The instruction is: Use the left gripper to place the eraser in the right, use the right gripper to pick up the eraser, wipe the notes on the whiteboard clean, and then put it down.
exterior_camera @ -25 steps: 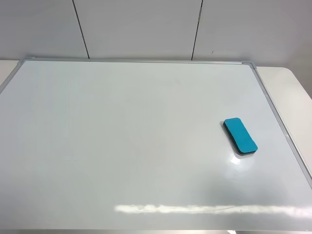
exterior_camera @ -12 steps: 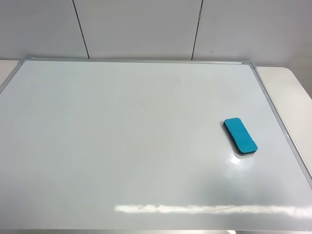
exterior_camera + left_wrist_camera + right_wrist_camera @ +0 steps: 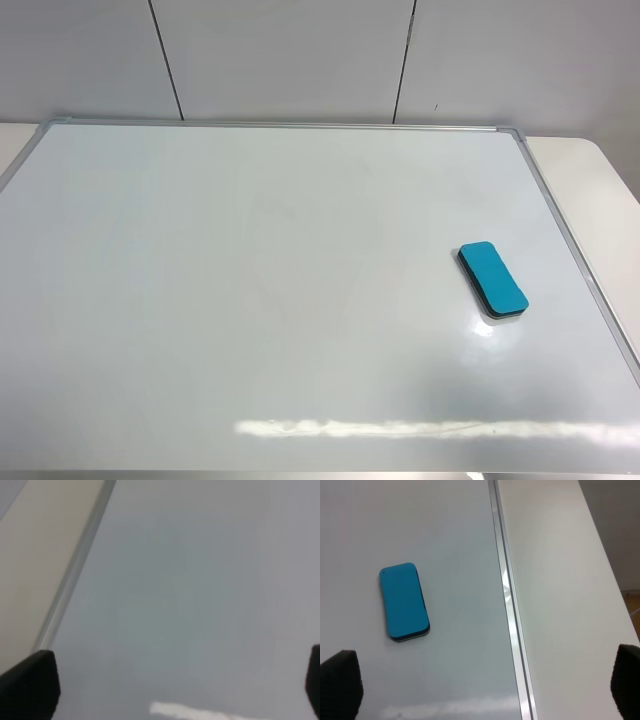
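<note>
Nothing has moved: eraser lies flat on the whiteboard's right side, wiped clean. Both hands, left hand and right hand, hang spread and empty, apart from it.

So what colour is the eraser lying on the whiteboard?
Teal-blue on top, with a thin black underside; the eraser shows best in the right wrist view.

Office or lab bench set up for whiteboard work

A glossy whiteboard with a thin metal frame lies flat on a pale table, its rounded corner showing past the frame. Behind it stands a plain grey panelled wall with dark seams. A teal eraser rests on the board.
</note>
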{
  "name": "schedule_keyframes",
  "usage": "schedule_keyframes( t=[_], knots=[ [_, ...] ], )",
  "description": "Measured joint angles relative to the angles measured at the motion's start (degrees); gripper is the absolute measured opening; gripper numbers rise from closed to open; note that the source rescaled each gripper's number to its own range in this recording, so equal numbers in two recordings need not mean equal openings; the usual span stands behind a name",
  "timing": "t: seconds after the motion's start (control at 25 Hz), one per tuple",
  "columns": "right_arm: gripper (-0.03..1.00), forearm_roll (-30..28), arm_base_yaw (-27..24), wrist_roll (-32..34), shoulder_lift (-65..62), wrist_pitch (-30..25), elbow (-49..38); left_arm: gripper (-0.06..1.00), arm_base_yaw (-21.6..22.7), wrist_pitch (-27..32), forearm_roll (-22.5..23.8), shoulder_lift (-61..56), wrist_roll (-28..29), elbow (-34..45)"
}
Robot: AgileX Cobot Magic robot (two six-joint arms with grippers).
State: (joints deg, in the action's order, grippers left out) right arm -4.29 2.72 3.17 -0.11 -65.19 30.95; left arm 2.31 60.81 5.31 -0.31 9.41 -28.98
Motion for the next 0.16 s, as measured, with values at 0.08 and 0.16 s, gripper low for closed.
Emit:
schedule_keyframes(
  t=[0.08, 0.16],
  knots=[
    [1.0, 0.0, 0.0, 0.0, 0.0, 0.0, 0.0, 1.0, 0.0, 0.0, 0.0, 0.0, 0.0, 0.0],
    [1.0, 0.0, 0.0, 0.0, 0.0, 0.0, 0.0, 1.0, 0.0, 0.0, 0.0, 0.0, 0.0, 0.0]
  ],
)
